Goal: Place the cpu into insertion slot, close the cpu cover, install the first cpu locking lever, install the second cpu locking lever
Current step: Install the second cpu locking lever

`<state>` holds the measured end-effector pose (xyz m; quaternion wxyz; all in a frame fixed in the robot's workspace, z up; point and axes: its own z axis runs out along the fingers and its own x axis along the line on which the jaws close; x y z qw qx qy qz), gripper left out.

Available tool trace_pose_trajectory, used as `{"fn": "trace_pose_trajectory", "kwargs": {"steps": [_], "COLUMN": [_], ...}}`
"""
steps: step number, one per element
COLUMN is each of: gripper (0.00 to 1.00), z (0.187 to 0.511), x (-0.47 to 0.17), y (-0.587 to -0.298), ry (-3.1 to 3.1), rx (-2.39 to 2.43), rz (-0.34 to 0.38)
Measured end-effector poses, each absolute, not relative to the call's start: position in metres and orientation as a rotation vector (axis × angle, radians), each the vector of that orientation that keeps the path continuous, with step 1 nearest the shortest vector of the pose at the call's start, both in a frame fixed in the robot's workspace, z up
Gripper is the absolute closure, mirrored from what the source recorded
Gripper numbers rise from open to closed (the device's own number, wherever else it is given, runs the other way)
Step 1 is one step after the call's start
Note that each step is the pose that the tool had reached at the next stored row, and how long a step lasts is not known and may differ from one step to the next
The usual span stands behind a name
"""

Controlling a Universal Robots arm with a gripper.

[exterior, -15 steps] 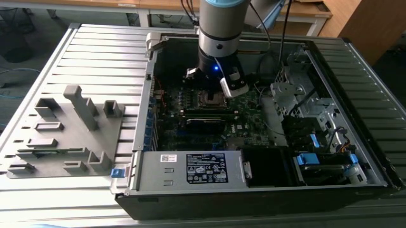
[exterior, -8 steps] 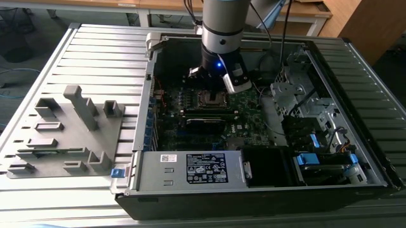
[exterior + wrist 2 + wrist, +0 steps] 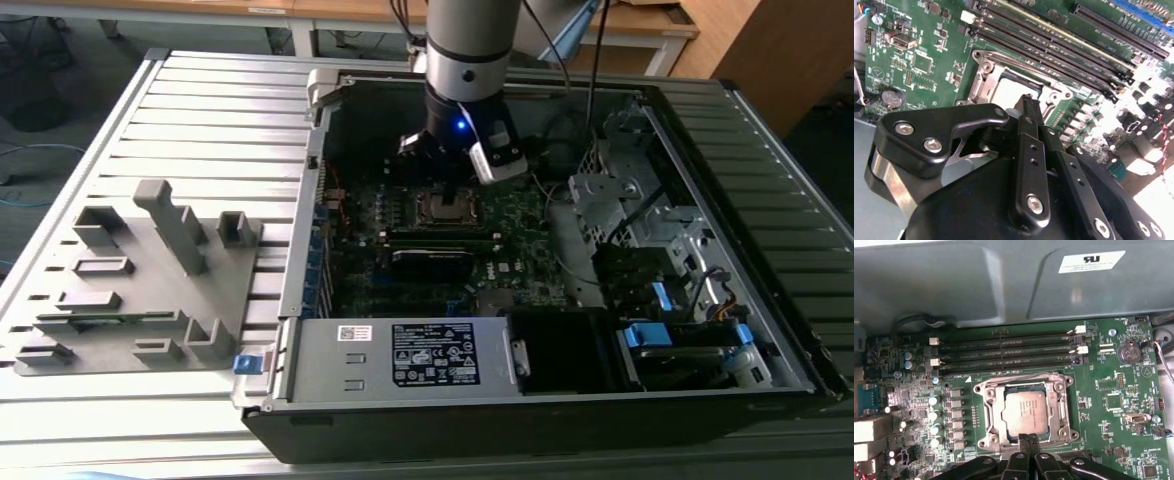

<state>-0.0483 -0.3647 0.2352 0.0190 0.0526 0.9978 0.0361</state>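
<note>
The cpu (image 3: 1024, 412), a dull silver square chip, lies flat in the insertion slot on the green motherboard. The cpu cover (image 3: 1060, 410), a silvery frame, lies down around it. My gripper (image 3: 1027, 439) is shut with its black fingertips pressed together, nothing visible between them. It hovers at the slot's edge nearest the wrist. In the second wrist view the gripper (image 3: 1026, 100) points at the cpu (image 3: 1009, 92) and the cover (image 3: 985, 75). In the exterior view the gripper (image 3: 438, 165) hangs just above the slot (image 3: 445, 208) inside the open computer case. I cannot make out how the locking levers stand.
Long black memory slots (image 3: 1004, 352) run beside the socket, with a coin battery (image 3: 1128, 352) further along the board. A grey case wall (image 3: 954, 280) rises behind them. A power supply box (image 3: 400, 355), drive bays (image 3: 627, 200) and a grey fixture rack (image 3: 134, 270) surround the work area.
</note>
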Motion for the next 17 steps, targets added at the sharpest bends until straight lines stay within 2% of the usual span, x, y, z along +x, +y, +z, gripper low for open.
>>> {"fn": "trace_pose_trajectory", "kwargs": {"steps": [17], "gripper": [0.89], "z": [0.2345], "x": [-0.0431], "y": [-0.3572], "ry": [3.097], "rx": [0.164], "rz": [0.110]}}
